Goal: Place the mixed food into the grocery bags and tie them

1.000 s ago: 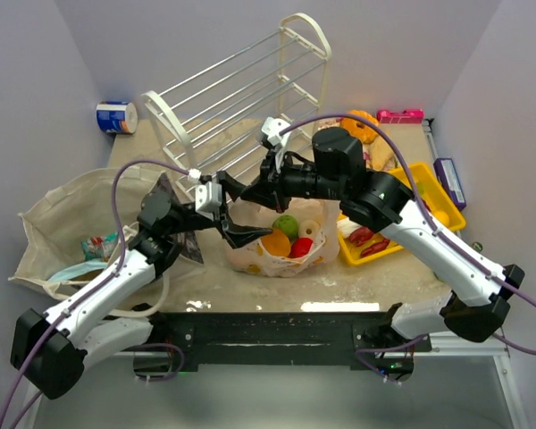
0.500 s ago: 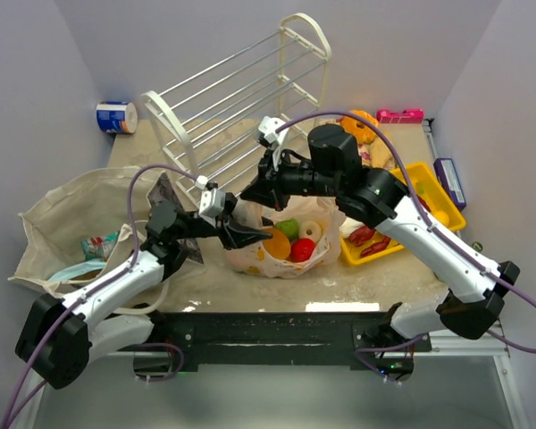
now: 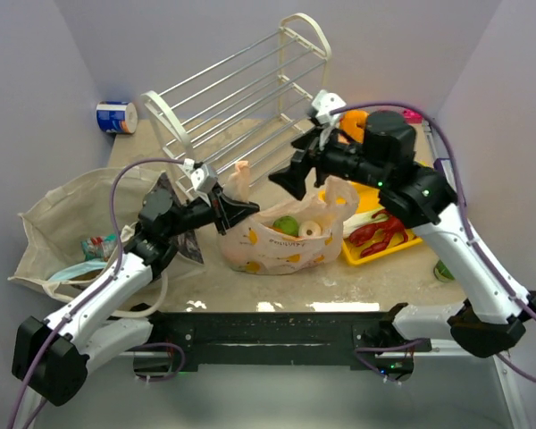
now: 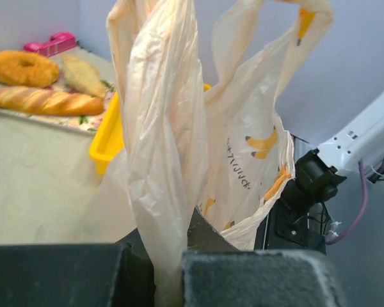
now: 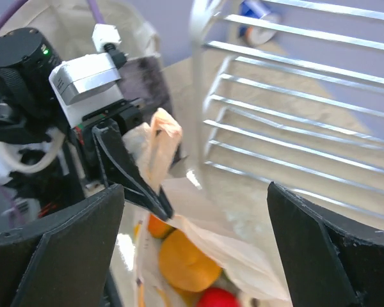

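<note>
The peach-pink plastic grocery bag (image 3: pixel 281 243) stands at the table's middle with toy fruit inside: a green one (image 3: pixel 286 224), an orange one (image 5: pixel 185 259) and a red one (image 5: pixel 219 298). My left gripper (image 3: pixel 235 209) is shut on the bag's left handle (image 4: pixel 163 128), which rises twisted from between its pads (image 4: pixel 256 278). My right gripper (image 3: pixel 297 166) hangs open above the bag's right side with nothing between its fingers (image 5: pixel 57 249). The beige cloth tote (image 3: pixel 58 219) lies at the left with snack packets (image 3: pixel 98 244) in it.
A white wire rack (image 3: pixel 241 98) lies tilted behind the bag. At the right is a yellow tray (image 3: pixel 384 253) holding a red lobster (image 3: pixel 381 230). Bread loaves (image 4: pixel 45 100) and a donut (image 4: pixel 22 68) lie at the back. A blue-white can (image 3: pixel 116 117) stands far left.
My left gripper has shut on the bag's left handle. My right gripper has opened, let go of the bag and drawn back up to the right.
</note>
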Robot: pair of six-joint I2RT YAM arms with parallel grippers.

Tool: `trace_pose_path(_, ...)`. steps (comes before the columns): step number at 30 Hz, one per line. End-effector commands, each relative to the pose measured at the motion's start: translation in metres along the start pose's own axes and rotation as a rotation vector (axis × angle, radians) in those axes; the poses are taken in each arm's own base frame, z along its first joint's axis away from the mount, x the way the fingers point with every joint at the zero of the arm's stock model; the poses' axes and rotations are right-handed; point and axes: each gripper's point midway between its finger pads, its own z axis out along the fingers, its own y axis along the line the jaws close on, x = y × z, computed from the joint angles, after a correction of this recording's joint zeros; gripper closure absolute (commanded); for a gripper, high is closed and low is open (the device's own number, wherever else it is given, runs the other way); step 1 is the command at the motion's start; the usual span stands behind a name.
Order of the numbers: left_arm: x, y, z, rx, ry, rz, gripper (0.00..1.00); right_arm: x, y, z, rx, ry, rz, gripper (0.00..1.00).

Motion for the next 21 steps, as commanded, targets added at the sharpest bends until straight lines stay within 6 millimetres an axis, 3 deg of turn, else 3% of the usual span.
trace_pose_path(1,0.001,0.031,-0.006,-0.154,0.082,-0.055,1.00,-0.023,-0.022,-0.029,0.056,-0.083,-0.150,0.03)
trace_pose_path(8,0.007,0.046,-0.015,-0.211,0.113,-0.072,1.00,0.000,-0.046,-0.058,0.224,-0.031,-0.156,0.03)
trace_pose_path(12,0.008,0.047,-0.015,-0.208,0.118,-0.080,1.00,0.012,-0.046,-0.071,0.258,-0.014,-0.141,0.03)
trace_pose_path(21,0.005,0.045,-0.016,-0.205,0.120,-0.071,1.00,0.028,-0.049,-0.054,0.237,0.004,-0.127,0.04)
